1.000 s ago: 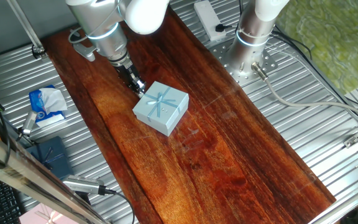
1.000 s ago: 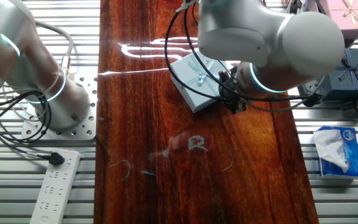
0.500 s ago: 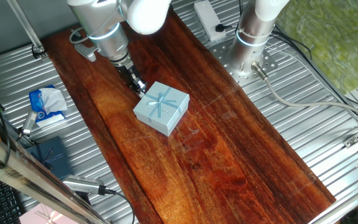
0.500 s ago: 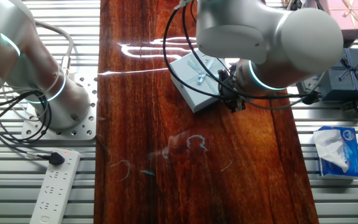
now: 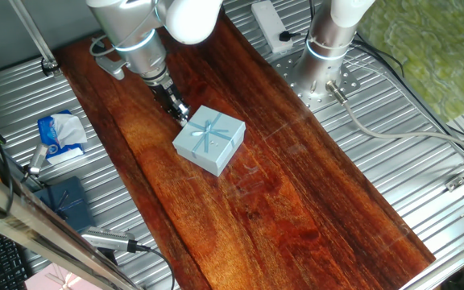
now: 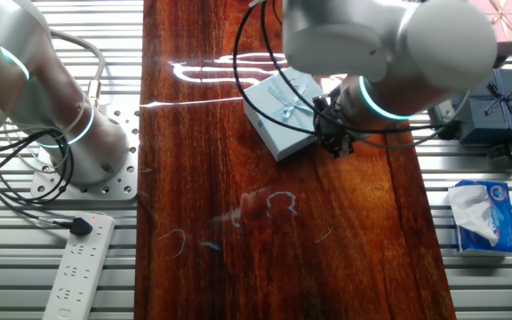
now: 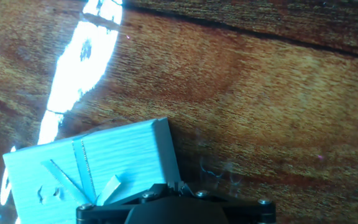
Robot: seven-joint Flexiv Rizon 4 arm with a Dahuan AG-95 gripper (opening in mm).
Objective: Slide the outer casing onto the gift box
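1. Dark red wood bench (image 5: 296,209) runs diagonally, glossy, with light glare streaks; ribbed metal decking on both sides.
2. Outer casing (image 5: 209,138) (image 6: 282,114) (image 7: 92,165) sits flat mid-bench, ribbon bow on top.
3. Gift box not separately visible.
4. Hand (image 5: 180,111) (image 6: 333,142) is low, touching or just beside one casing edge; gripper is closed.
5. Off-bench clutter: tissue pack (image 5: 60,135) (image 6: 482,216), navy box (image 5: 65,201) (image 6: 505,102), pink box (image 6: 496,16), power strip (image 6: 76,267).
6. Second arm base (image 5: 327,56) (image 6: 60,133) bolted to the decking.
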